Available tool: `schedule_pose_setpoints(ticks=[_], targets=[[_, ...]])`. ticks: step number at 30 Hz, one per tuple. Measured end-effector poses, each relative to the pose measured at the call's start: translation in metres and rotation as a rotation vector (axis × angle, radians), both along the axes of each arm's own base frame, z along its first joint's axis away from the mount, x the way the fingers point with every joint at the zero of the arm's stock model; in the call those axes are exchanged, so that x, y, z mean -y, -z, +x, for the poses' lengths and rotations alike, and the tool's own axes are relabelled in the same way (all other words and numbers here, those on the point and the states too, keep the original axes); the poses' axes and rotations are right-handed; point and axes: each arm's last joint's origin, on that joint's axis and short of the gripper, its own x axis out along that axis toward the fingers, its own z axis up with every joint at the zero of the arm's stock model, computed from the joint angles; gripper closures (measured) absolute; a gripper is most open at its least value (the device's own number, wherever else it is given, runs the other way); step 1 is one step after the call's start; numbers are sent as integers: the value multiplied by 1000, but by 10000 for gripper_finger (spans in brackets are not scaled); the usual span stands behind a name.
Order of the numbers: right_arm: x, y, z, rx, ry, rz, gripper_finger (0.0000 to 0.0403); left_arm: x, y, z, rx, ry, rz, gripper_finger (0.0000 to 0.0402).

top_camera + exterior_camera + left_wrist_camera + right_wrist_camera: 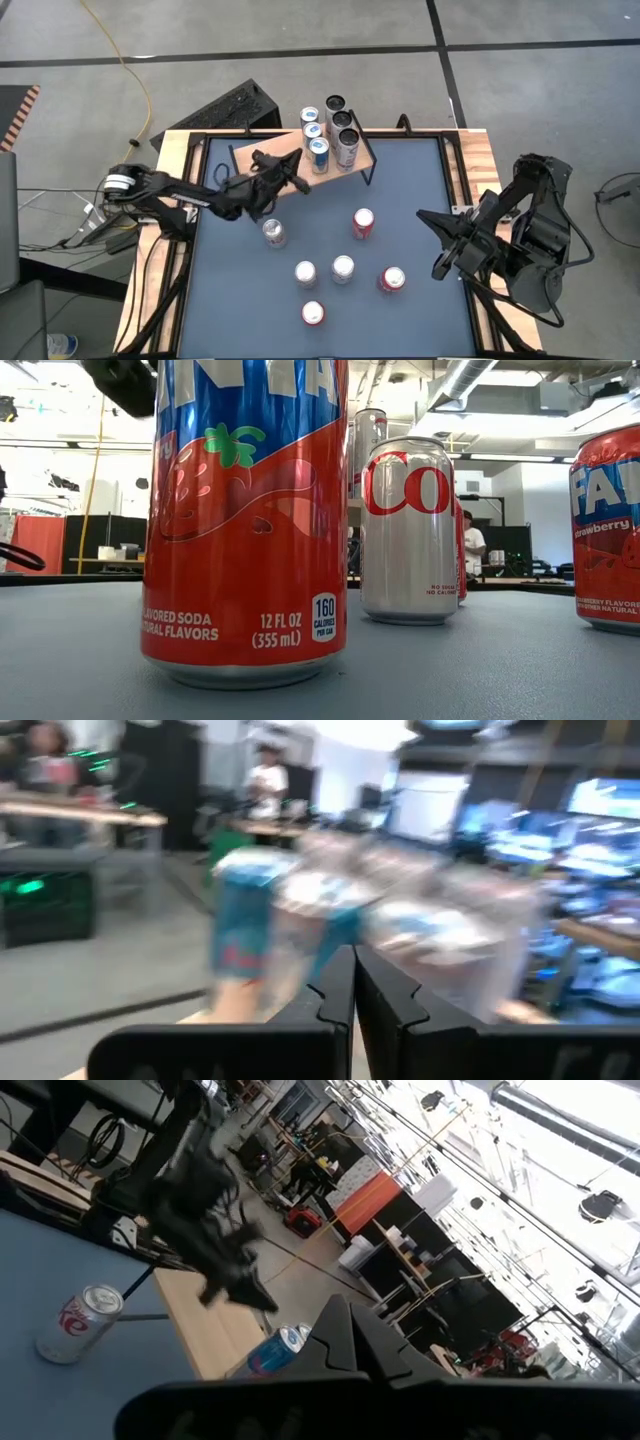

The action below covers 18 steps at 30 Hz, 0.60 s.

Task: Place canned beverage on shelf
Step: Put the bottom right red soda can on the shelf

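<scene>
The shelf (262, 153), a light wooden board on thin black legs, stands at the table's far edge. Several cans (319, 154) stand upright on its right half. My left gripper (295, 162) is shut and empty over the shelf's near left part, just left of those cans. In the left wrist view its fingers (354, 988) point at blurred cans (245, 920). More cans stand on the blue table top: a silver one (273, 232), a red one (363, 223) and several nearer ones (343, 268). My right gripper (420, 215) waits shut at the table's right side, raised.
The low view is filled by a red strawberry soda can (245, 520), with a silver cola can (408, 530) and another red can (605, 530) behind it. A black box (232, 108) lies behind the table's far left corner. People show in the room beyond.
</scene>
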Motion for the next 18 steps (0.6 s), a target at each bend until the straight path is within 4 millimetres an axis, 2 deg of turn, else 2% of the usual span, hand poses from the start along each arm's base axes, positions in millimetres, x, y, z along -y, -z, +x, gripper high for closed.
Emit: schedule_pose_setpoints(ticks=[5, 12, 15, 18], targets=[[0, 0, 0, 28, -12, 54, 403, 48, -36, -29, -7, 196, 33, 402], [7, 12, 10, -32, -149, 248, 396, 96, -64, -76, 2, 603, 25, 402], [13, 21, 15, -117, -213, 391, 367, 112, -70, -90, 29, 807, 32, 401], [18, 33, 13, -237, -234, 560, 316, 127, -72, -98, 48, 934, 31, 394]])
